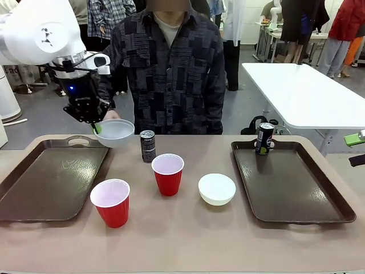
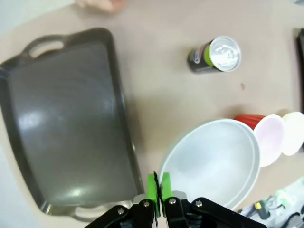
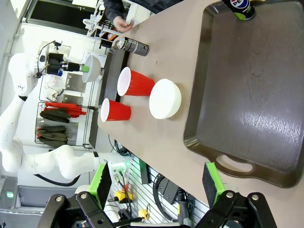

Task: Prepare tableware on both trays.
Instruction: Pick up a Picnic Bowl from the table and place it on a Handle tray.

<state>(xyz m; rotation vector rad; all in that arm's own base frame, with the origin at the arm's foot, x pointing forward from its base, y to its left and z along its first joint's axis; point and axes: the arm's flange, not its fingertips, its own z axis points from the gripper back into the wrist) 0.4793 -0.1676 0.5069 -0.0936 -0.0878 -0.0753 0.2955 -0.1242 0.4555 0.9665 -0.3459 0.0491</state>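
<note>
Bowl (image 1: 114, 132), round glossy white, rim pinched by left claw (image 2: 159, 186); right claw (image 3: 156, 179) apart.

we see the left tray (image 1: 51, 182) and the right tray (image 1: 291, 182). both look like dark brown plastic, smooth and shiny, with pale spots of light on them. the near cup (image 1: 112, 202) and the far cup (image 1: 168, 174) look like thin plastic, glossy red outside and soft white inside. the far bowl (image 1: 116, 132) and the near bowl (image 1: 217, 188) are white and smooth, not very shiny. the left can (image 1: 147, 146) and the right can (image 1: 264, 138) look like metal, and the left can's top is bright silver. the table (image 1: 188, 240) is tan and matt. the person's shirt (image 1: 171, 74) is cloth. the robot arm (image 1: 37, 28) has a hard, shiny white shell. the left gripper (image 2: 158, 176) is matt black with bright green pads (image 2: 151, 187).
</note>
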